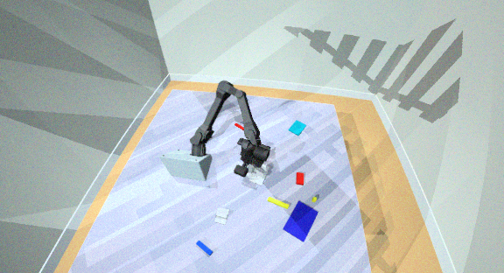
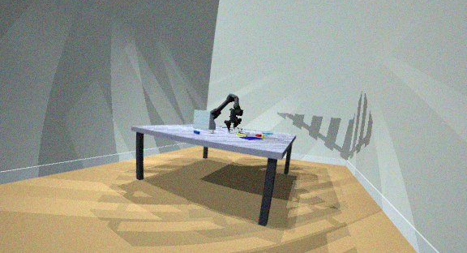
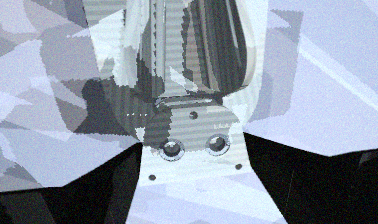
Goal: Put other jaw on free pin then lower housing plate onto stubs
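My gripper is shut on the pale housing plate, holding it by its sides. The plate has two large ringed holes side by side. Beyond it in the wrist view, the two metallic jaws, left and right, lie side by side over the pale base, also seen below the gripper in the top view. The plate hides the jaws' near ends, the pins and the stubs. Tooth mesh and the plate's exact height above the stubs cannot be told.
A small white stand, a blue bar, a yellow bar, a dark blue sheet, a red block and a cyan square lie around the base. A pale block stands beside the arm's foot.
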Controlling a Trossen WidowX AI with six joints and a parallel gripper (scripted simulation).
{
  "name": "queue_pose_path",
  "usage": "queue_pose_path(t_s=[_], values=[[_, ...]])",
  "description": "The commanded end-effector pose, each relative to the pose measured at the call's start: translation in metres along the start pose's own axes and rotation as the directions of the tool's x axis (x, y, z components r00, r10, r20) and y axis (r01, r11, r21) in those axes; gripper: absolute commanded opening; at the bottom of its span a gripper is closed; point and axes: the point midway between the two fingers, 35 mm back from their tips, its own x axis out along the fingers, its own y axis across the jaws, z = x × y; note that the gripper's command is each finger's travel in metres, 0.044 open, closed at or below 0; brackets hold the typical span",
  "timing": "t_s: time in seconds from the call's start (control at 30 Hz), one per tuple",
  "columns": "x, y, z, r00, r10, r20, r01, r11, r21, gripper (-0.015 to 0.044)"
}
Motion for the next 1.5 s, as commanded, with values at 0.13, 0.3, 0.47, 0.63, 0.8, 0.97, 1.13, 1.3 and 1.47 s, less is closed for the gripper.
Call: queue_pose_path(t_s=[0.13,0.3,0.47,0.63,0.8,0.97,1.13,1.3,1.47], values=[[0.0011,0.0003,0.0001,1.0,0.004,0.001,-0.004,1.0,0.003,0.0351],[0.0033,0.0003,0.0001,1.0,0.004,0.001,-0.004,1.0,0.003,0.0351],[0.0033,0.0003,0.0001,1.0,0.004,0.001,-0.004,1.0,0.003,0.0351],[0.0052,0.0003,0.0001,1.0,0.004,0.001,-0.004,1.0,0.003,0.0351],[0.0058,0.0003,0.0001,1.0,0.004,0.001,-0.004,1.0,0.003,0.0351],[0.0063,0.0003,0.0001,1.0,0.004,0.001,-0.004,1.0,0.003,0.0351],[0.0082,0.0003,0.0001,1.0,0.004,0.001,-0.004,1.0,0.003,0.0351],[0.0082,0.0003,0.0001,1.0,0.004,0.001,-0.004,1.0,0.003,0.0351],[0.0082,0.0003,0.0001,1.0,0.004,0.001,-0.004,1.0,0.003,0.0351]])
